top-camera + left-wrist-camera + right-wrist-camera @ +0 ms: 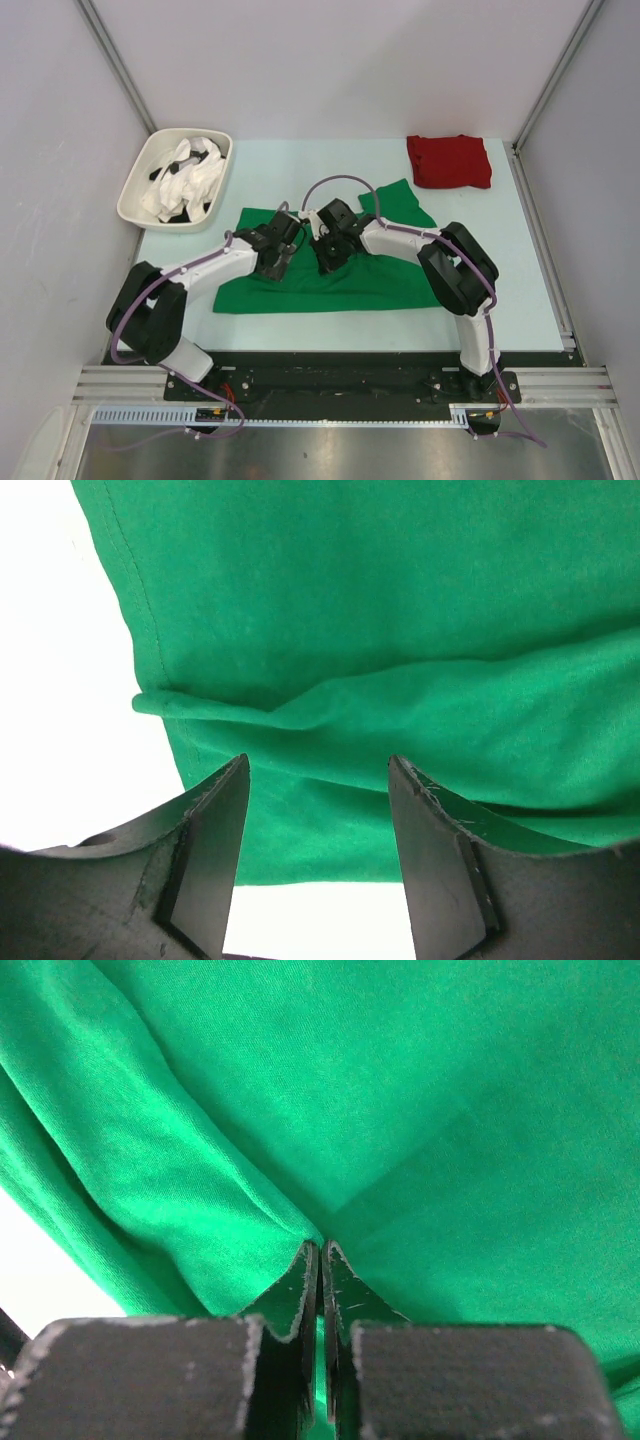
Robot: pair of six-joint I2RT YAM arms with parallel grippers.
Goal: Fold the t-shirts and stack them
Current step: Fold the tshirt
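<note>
The bright green t-shirt [345, 285] lies partly folded across the middle of the table, with both grippers on it. My left gripper [278, 262] hovers low over the shirt's left part, open; in the left wrist view a crease and a hemmed edge of the green t-shirt [400, 600] lie ahead of the left gripper [318, 765], with nothing between its fingers. My right gripper [328, 262] is shut on a pinched fold of the green t-shirt [450, 1110]; cloth puckers at the right gripper [322, 1248]. The dark red t-shirt [449, 161] sits folded square at the back right.
A white bin [133, 195] holding white and dark cloths stands at the back left. Pale walls and metal posts close in the table [520, 290] on three sides. The arms' bases and a rail run along the near edge.
</note>
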